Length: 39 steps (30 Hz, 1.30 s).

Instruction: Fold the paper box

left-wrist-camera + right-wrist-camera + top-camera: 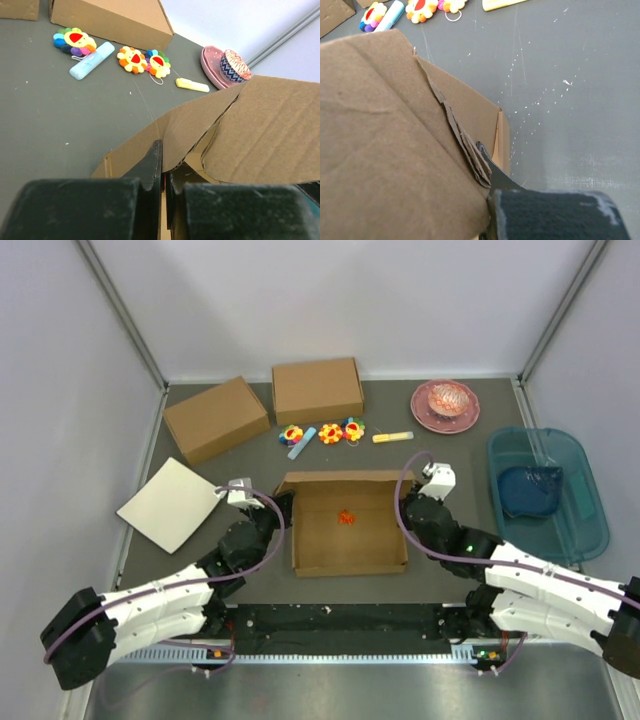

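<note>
The paper box (345,530) lies in the middle of the table as a shallow brown cardboard tray, open at the top, with a small orange thing (346,518) on its floor. My left gripper (284,506) is at its left wall; in the left wrist view the gripper (166,167) is shut on the edge of a cardboard flap (200,125). My right gripper (408,502) is at the right wall. In the right wrist view the cardboard (395,150) hides one finger, and the gripper (484,169) is pressed shut on layered flap edges.
Two formed brown boxes (216,418) (317,390) stand at the back. Flower toys (330,432), a blue marker (301,442) and a yellow stick (392,437) lie behind the paper box. A pink plate with a bowl (445,405), a blue bin (545,490) and an off-white board (172,503) flank it.
</note>
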Each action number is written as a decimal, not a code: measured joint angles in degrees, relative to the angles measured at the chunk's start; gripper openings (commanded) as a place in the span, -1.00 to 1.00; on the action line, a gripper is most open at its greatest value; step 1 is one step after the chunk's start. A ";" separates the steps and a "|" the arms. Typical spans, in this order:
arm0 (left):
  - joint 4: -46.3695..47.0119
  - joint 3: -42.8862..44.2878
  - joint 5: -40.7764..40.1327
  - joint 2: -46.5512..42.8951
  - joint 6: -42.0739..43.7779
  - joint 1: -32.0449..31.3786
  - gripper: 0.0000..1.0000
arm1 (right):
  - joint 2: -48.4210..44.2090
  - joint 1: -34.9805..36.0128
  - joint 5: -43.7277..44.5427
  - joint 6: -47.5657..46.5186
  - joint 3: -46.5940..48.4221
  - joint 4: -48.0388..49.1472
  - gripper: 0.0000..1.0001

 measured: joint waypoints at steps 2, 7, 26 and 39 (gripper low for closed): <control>-1.07 0.00 0.00 -1.31 2.03 -0.35 -1.00 | -0.26 0.28 0.15 0.02 -0.33 0.50 -1.00; -3.87 0.11 -1.09 -3.61 5.73 -0.87 -1.00 | 1.31 1.60 1.55 0.04 -0.26 1.55 -1.00; -3.56 2.08 -2.84 -3.45 14.78 5.44 -1.00 | 10.75 5.18 3.32 -0.74 4.44 5.70 -1.00; -3.02 7.21 -0.11 1.42 17.49 9.97 -1.00 | 16.68 5.38 5.20 -5.77 8.83 7.54 -1.00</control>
